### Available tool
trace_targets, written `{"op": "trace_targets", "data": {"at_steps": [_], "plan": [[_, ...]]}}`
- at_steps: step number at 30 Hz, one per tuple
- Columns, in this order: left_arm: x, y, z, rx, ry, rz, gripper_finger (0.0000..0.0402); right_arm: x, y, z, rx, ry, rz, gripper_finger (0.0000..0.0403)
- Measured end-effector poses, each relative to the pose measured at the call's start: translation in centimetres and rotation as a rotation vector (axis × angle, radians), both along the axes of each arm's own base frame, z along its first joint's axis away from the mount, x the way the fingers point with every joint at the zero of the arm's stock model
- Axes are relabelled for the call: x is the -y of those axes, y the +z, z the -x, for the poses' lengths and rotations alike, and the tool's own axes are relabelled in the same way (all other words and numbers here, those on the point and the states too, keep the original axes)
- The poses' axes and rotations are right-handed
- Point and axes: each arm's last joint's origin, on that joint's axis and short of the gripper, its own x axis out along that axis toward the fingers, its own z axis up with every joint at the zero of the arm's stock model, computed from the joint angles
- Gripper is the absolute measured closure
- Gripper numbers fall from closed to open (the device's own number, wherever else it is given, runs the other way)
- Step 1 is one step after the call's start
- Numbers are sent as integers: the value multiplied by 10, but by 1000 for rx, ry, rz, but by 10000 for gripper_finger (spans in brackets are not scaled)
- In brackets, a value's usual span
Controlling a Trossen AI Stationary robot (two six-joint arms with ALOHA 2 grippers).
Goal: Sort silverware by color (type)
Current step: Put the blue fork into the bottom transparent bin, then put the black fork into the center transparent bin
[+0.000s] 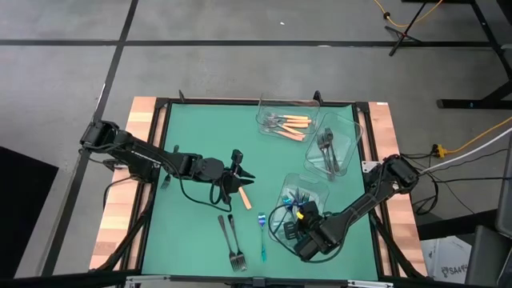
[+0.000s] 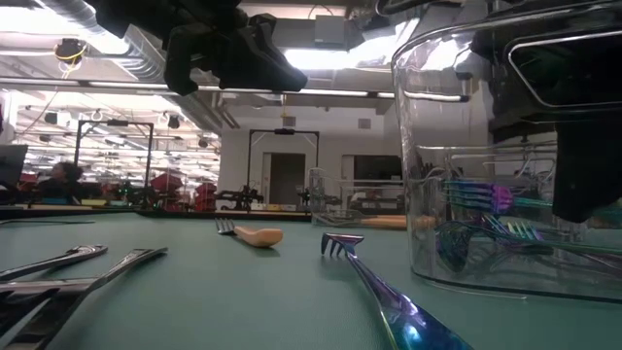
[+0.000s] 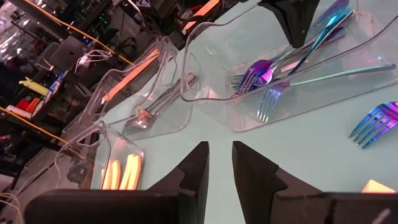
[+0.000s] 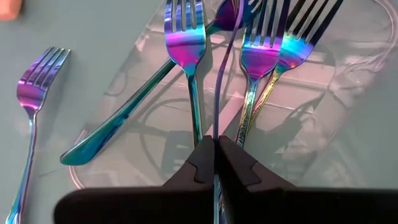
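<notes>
Iridescent fork [image 2: 389, 297] nearest on green mat, right gripper [image 4: 216, 163] pinching iridescent fork handle [image 4: 219, 93] over clear tray [image 1: 290, 190], left gripper [image 1: 240, 178] slightly parted above orange-handled fork [image 1: 244, 196].

The table [image 1: 208, 136] is viewed from directly overhead; a level, tabletop view crosses it toward the room; the blue fork [image 1: 262, 236] is shared with the low view [image 2: 389, 297]

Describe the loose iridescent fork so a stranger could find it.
Start at the clear tray holding blue-teal forks, near the table's front right. Just left of it, the iridescent fork lies alone on the green mat. Its neighbours are dark grey forks.
</notes>
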Motion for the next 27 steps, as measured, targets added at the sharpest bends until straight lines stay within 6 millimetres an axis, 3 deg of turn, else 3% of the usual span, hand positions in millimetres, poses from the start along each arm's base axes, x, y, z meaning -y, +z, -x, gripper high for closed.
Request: {"op": "trace_targets", "data": {"at_steps": [13, 27], "plan": [[0, 0, 0, 0, 0, 0, 337, 0, 0, 0, -2, 1, 2, 311], [0, 0, 0, 0, 0, 0, 337, 2, 11, 3, 18, 2, -10, 301]]}}
